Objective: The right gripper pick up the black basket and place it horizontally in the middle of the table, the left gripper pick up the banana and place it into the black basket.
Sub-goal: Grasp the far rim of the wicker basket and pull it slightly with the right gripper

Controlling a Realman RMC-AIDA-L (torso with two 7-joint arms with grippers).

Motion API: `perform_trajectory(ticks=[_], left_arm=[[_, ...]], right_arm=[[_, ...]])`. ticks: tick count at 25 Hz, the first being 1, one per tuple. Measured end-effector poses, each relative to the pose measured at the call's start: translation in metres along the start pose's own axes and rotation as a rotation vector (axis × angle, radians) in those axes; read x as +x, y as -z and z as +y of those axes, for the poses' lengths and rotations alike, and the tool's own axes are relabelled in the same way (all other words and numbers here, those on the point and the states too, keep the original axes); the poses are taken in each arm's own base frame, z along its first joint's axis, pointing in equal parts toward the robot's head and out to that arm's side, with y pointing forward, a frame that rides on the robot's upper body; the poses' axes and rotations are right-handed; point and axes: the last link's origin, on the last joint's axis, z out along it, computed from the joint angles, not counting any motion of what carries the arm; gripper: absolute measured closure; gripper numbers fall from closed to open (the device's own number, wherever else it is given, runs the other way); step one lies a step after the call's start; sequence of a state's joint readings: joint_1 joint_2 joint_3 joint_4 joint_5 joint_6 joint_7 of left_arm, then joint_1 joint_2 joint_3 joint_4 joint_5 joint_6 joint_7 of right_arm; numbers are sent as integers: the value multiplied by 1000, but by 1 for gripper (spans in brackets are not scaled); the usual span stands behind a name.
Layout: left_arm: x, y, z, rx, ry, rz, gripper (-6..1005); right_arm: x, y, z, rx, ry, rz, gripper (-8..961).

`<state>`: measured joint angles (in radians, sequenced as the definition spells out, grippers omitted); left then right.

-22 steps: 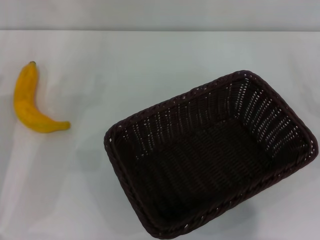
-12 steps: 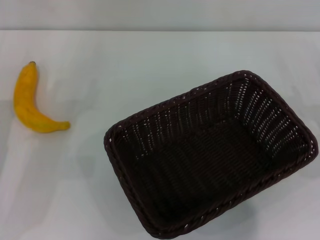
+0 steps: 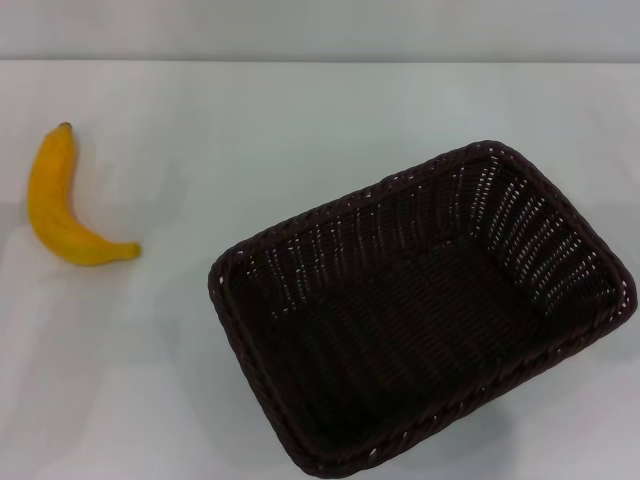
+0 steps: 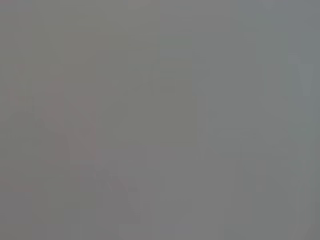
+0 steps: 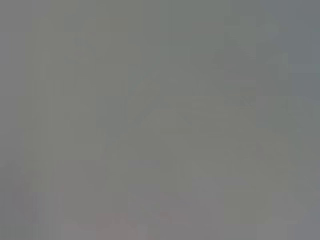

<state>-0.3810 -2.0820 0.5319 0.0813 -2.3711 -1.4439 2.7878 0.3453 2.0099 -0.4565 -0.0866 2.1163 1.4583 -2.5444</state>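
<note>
Unmoved since earlier frame: black basket [image 3: 420,315], skewed, right-near on table [image 3: 300,120]; banana [image 3: 62,200] far left, well apart; grippers unseen, both open; rim grasp, square rotation to centre advised.

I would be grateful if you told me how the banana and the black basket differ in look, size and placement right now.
The banana is bright yellow and smooth; the black basket is dark woven wicker. The banana is a slim curve, far smaller than the broad rectangular basket. The banana lies at the robot's left side, while the basket sits skewed toward the right and near edge, nothing in it. Both rest on the white table, apart, and neither gripper shows in any view.
</note>
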Motion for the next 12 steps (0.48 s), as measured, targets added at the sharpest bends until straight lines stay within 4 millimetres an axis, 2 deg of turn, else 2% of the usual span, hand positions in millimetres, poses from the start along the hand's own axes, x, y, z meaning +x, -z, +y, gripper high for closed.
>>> perform_trajectory(ticks=[3, 7, 9, 10, 12], left_arm=[[4, -1, -2, 18, 2, 26, 137], [7, -3, -6, 25, 1, 39, 138], [7, -5, -8, 28, -7, 32, 138], [6, -7, -10, 28, -15, 23, 138], [6, -9, -13, 29, -29, 10, 138]], right_arm=[[-14, -8, 0, -127, -51, 16, 123], [-37, -26, -1, -300, -111, 130, 125], [-42, -31, -1, -327, -123, 168, 126], [-53, -44, 0, -375, -152, 272, 126], [-65, -57, 3, -406, -164, 366, 127]])
